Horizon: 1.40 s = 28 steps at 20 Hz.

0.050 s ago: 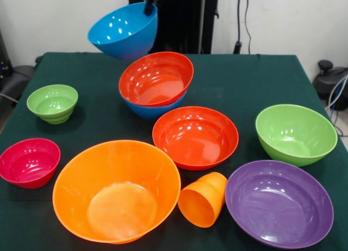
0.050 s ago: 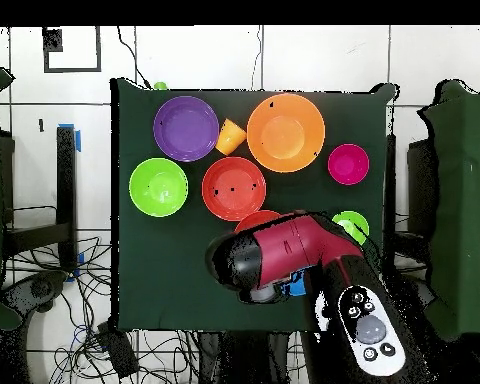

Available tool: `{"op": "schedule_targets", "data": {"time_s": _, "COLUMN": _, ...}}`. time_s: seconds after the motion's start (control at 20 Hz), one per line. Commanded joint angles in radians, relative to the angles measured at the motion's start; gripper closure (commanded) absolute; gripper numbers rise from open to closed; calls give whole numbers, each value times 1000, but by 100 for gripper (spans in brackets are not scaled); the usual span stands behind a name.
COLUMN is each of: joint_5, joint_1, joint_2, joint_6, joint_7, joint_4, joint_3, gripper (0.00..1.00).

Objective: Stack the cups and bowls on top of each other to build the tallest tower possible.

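Observation:
My gripper [image 1: 150, 5] is shut on the far rim of a blue bowl [image 1: 124, 31], which hangs tilted in the air above the table's back. Just below and in front of it, a red-orange bowl [image 1: 156, 78] sits nested in a second blue bowl [image 1: 152, 108], a two-bowl tower. Another red-orange bowl [image 1: 196, 137] stands in the middle. The small orange cup [image 1: 203, 199] lies on its side between the large orange bowl [image 1: 117, 191] and the purple bowl [image 1: 279, 203]. In the overhead view the arm [image 2: 284, 250] hides the held bowl and most of the pile.
A big green bowl [image 1: 296, 134] stands at the right. At the left are a small green bowl [image 1: 53, 103] and a magenta bowl [image 1: 29, 162]. The dark green table [image 1: 244, 82] has bare cloth at the back right. Cables lie on the floor beyond it.

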Motion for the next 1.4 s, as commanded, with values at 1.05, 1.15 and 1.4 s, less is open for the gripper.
{"op": "schedule_targets", "data": {"time_s": 1.05, "joint_5": 63, "joint_1": 85, "joint_2": 171, "joint_6": -173, "joint_7": 122, "joint_4": -150, "joint_3": -18, "gripper": 100}}
{"op": "schedule_targets", "data": {"time_s": 1.15, "joint_5": 79, "joint_1": 92, "joint_2": 186, "joint_6": -222, "joint_7": 162, "joint_4": -128, "joint_3": -28, "gripper": 100}}
{"op": "schedule_targets", "data": {"time_s": 1.4, "joint_5": 100, "joint_1": 106, "joint_2": 173, "joint_6": -297, "joint_7": 198, "joint_4": -15, "joint_3": -54, "gripper": 100}}
